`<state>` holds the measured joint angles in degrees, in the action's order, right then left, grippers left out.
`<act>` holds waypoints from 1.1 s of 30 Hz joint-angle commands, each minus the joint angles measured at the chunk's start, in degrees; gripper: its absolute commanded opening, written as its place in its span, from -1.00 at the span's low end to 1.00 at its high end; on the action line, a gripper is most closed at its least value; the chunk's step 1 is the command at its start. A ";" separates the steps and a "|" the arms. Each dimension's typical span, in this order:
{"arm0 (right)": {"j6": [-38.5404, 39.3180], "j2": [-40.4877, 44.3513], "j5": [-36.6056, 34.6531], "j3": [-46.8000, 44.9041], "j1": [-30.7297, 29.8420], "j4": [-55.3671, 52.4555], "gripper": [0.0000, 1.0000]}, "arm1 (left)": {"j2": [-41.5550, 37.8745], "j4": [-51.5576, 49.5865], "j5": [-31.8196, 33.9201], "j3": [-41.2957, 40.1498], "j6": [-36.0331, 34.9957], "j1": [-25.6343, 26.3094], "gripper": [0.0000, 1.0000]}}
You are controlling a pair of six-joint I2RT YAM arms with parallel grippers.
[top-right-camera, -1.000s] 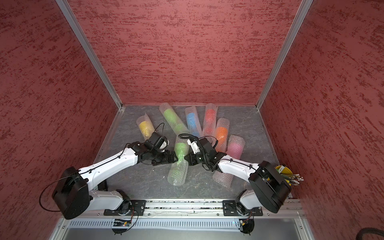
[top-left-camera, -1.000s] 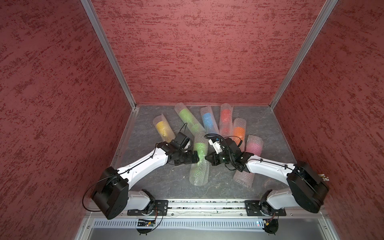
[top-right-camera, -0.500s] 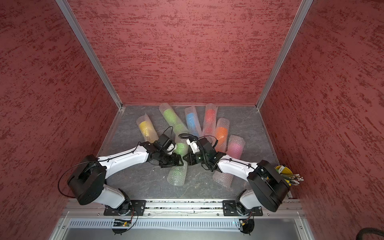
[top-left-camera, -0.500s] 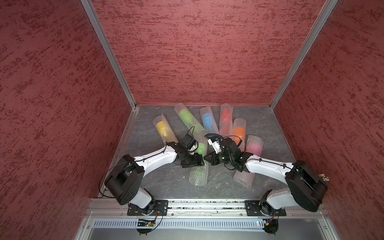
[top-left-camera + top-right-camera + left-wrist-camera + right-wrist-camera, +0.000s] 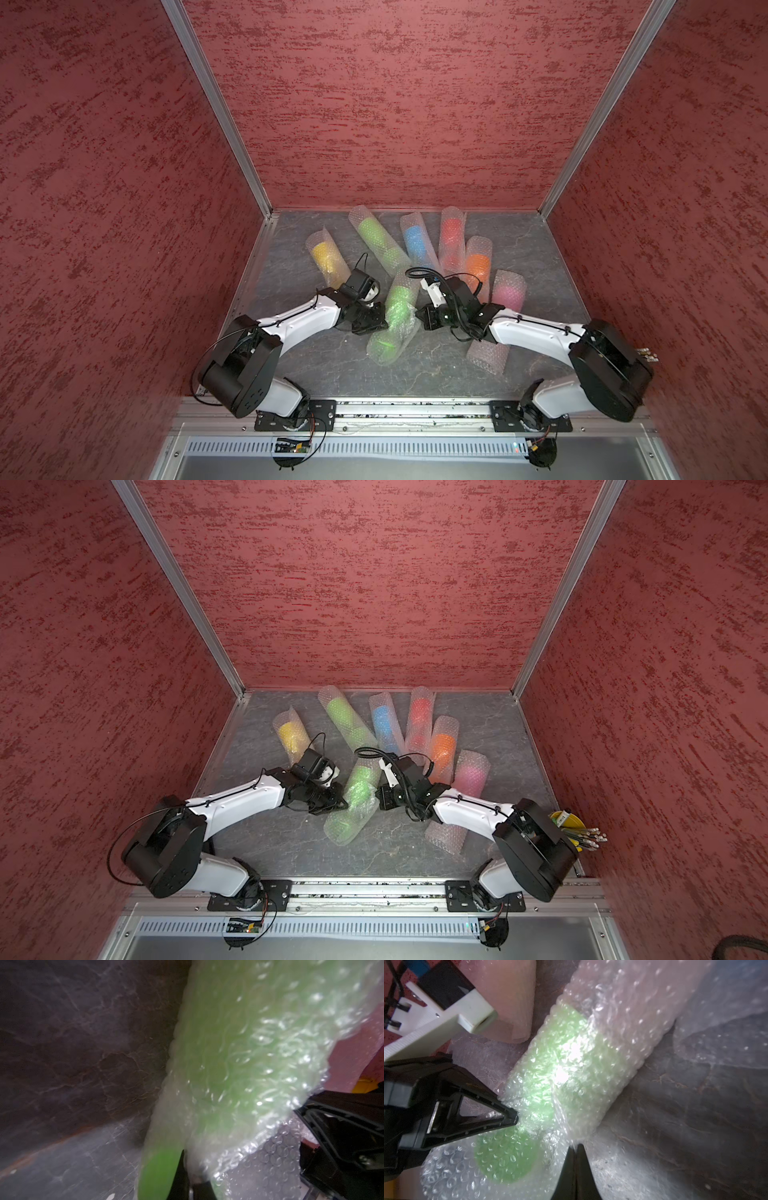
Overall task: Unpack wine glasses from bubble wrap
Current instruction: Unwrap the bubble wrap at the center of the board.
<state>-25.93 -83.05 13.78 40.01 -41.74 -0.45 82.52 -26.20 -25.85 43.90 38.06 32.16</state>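
Observation:
A green wine glass (image 5: pixel 397 305) lies in a bubble wrap tube (image 5: pixel 386 349) mid-floor, between both arms. My left gripper (image 5: pixel 381 324) is shut on a fold of that wrap at the tube's left side; in the left wrist view the wrap (image 5: pixel 239 1064) is pinched beside the glass's green foot (image 5: pixel 158 1172). My right gripper (image 5: pixel 418 316) is shut on the wrap's edge on the right side, its tips (image 5: pixel 576 1147) closed together on the film. Behind lie wrapped yellow (image 5: pixel 326 255), green (image 5: pixel 376 237), blue (image 5: pixel 415 241), red (image 5: pixel 452 235), orange (image 5: pixel 478 264) and pink (image 5: pixel 508 295) glasses.
Red walls close the floor on three sides. A yellow bucket of pencils (image 5: pixel 575 829) stands at the right edge behind my right arm. The pink tube's empty end (image 5: pixel 488 357) lies under the right forearm. The rail (image 5: pixel 415 409) runs along the front.
My left gripper reached in to the green tube and closed on its wrap. The right gripper stayed shut on the wrap's other side.

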 commanded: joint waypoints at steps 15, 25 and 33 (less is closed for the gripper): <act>-1.37 4.92 -11.89 -1.82 -0.85 -2.75 -1.00 | -6.32 2.77 3.16 -5.75 4.68 0.23 -1.00; -4.74 6.04 -22.42 -4.98 -1.07 -3.58 -1.00 | -10.04 3.59 3.61 -10.26 8.22 -2.32 -1.00; -7.41 4.75 -24.07 -7.12 -1.13 -2.55 -1.00 | -10.74 3.60 4.07 -11.44 9.49 -3.16 -1.00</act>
<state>-31.14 -78.11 -2.74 34.46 -43.68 -0.95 72.18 -18.79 -24.95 33.74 46.30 30.30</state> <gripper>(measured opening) 0.045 0.057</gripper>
